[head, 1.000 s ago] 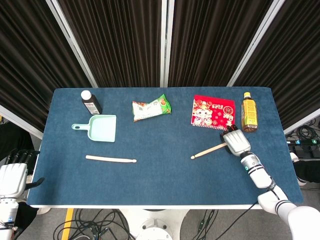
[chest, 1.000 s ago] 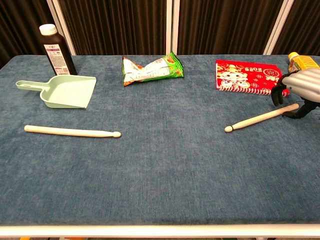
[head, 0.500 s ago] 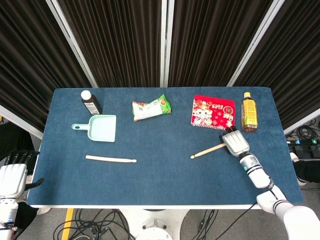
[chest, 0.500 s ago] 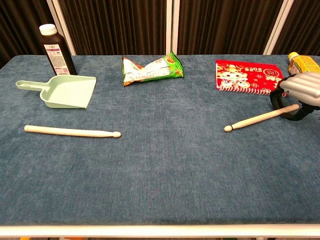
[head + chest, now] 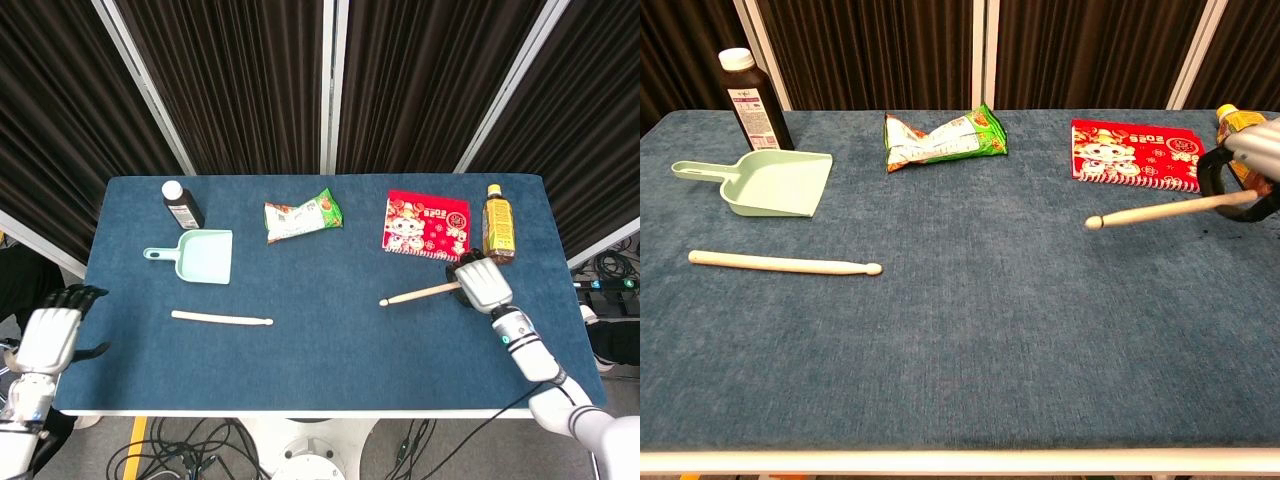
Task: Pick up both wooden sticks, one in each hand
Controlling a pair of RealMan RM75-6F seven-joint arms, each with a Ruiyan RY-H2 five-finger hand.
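Note:
Two pale wooden sticks are on view. One stick (image 5: 221, 318) (image 5: 784, 264) lies flat on the blue table, front left, below the dustpan. The other stick (image 5: 420, 294) (image 5: 1160, 212) hangs above the cloth, held at its thick end by my right hand (image 5: 482, 284) (image 5: 1246, 165), its rounded tip pointing left. My left hand (image 5: 55, 335) hovers off the table's left edge with its fingers spread and nothing in it; the chest view does not show it.
A mint dustpan (image 5: 200, 256) (image 5: 768, 183) and a dark bottle (image 5: 182, 203) (image 5: 752, 100) stand back left. A green snack bag (image 5: 302, 216) (image 5: 943, 139) lies mid-back. A red calendar (image 5: 427, 226) (image 5: 1134, 154) and a tea bottle (image 5: 498, 224) (image 5: 1239, 124) sit close behind my right hand.
My right hand has closed on the right stick and raised it off the table. My left hand has moved toward the table's left edge. The left stick has not moved.

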